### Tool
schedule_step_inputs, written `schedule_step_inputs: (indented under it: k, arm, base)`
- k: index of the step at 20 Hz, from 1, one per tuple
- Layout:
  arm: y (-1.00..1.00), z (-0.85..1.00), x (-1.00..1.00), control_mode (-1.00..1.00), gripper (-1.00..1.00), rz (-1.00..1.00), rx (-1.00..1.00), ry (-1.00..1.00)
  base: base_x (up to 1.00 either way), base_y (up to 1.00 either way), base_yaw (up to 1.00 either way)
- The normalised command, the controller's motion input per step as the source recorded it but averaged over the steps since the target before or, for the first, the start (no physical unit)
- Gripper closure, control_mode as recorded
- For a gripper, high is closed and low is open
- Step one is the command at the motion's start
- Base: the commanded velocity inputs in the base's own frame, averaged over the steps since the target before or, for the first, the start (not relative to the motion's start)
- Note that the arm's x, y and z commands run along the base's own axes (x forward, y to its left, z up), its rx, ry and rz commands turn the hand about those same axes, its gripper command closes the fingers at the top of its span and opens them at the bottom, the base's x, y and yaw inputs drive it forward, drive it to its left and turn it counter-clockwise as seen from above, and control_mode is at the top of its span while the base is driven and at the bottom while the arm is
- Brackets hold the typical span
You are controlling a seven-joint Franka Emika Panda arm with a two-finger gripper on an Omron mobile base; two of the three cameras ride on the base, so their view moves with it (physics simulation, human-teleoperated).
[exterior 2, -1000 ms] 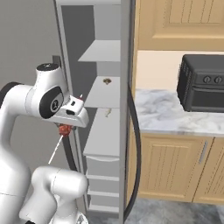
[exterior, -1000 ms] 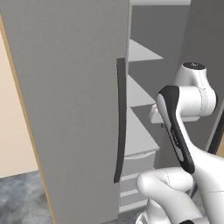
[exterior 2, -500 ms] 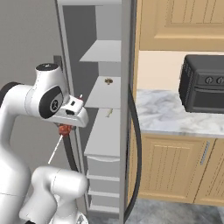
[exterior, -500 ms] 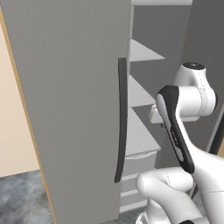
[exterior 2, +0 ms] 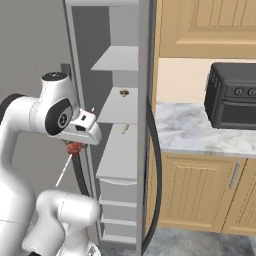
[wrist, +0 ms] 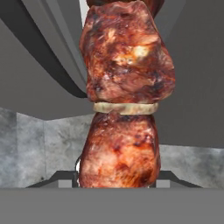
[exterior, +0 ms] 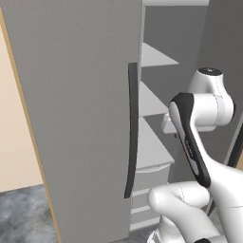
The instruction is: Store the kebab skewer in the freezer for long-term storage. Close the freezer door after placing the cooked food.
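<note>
My gripper (exterior 2: pixel 79 141) is shut on the kebab skewer (exterior 2: pixel 74 148). Its red-brown meat sits just under the hand, and the thin pale stick slants down to the left. In the hand view the meat chunks (wrist: pixel 127 87) hang close before the camera and partly hide the fingertips. The hand hovers in front of the open freezer (exterior 2: pixel 120 107), left of its pale grey shelves and level with the middle one. The freezer door (exterior: pixel 76 114) stands swung open to the left, its long dark bar handle (exterior: pixel 132 128) facing me.
Small items lie on the freezer shelves (exterior 2: pixel 123 93). Grey drawers (exterior 2: pixel 120 200) fill the freezer's lower part. The other door's edge, with a curved dark handle (exterior 2: pixel 156 150), borders the opening on the right. Beyond it, a black countertop oven (exterior 2: pixel 232 102) stands on a marble counter (exterior 2: pixel 185 130) over wooden cabinets.
The whole picture has slid slightly to the right in both base views, so the camera has moved a little. The arm and the held skewer keep the same pose.
</note>
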Motion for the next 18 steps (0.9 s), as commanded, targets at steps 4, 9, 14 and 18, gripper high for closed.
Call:
schedule_step_inputs:
  k: [4,9,14,18]
  arm:
    - [-0.12,-0.06,0.60,-1.00,1.00,0.03,0.00,-0.06]
    - [-0.13,-0.15,0.62,-1.00,1.00,0.11,0.00,-0.13]
    - [-0.07,-0.20,0.69,-1.00,1.00,0.06,0.00,-0.09]
    - [0.00,-0.18,0.75,-1.00,1.00,0.00,0.00,0.00]
  base:
    - [0.00,0.00,0.00]
    - [0.00,0.00,0.00]
    - [0.00,0.00,0.00]
    - [0.00,0.00,0.00]
